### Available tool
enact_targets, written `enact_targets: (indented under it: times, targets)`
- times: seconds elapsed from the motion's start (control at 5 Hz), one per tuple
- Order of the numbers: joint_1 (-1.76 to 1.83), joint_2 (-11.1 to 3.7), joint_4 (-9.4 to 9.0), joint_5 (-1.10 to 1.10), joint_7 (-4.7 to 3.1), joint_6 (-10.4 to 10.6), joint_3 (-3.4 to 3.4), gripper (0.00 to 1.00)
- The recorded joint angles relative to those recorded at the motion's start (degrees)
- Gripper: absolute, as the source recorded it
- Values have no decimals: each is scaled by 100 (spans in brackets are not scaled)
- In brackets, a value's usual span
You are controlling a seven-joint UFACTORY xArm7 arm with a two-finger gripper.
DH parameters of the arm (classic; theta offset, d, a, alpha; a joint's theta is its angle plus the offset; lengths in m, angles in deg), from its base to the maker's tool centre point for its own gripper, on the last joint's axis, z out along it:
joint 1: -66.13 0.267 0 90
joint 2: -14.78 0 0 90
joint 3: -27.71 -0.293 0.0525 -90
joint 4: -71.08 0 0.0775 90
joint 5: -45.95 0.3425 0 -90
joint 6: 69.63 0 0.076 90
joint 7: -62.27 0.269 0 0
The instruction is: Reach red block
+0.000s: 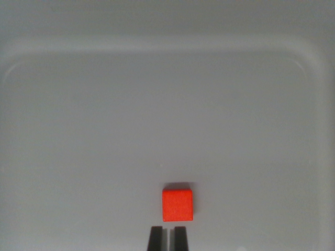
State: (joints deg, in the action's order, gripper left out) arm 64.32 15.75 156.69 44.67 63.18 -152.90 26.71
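You had the small red square block (177, 205) lying flat on the pale grey tray-like bench (157, 104), well away from the raised rim that curved around the far side. The claw (167, 238) sat just below the block in the wrist view, its two dark fingertips (155, 238) standing close together with only a thin slit between them, and it held nothing. The tips pointed at the block's near edge, slightly toward the block's left side, and a narrow strip of bench separated them from it. By my judgement your reach was nearly finished: what remained was closing that last small gap.
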Motion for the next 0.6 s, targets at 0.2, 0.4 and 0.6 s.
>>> enact_targets:
  times: [0.2, 0.4, 0.6]
  targets:
    - [0, 0, 0, 0, 0, 0, 0, 0]
    - [-4, -37, -154, 1, 8, 187, 6, 0]
    - [-4, -37, -154, 1, 8, 187, 6, 0]
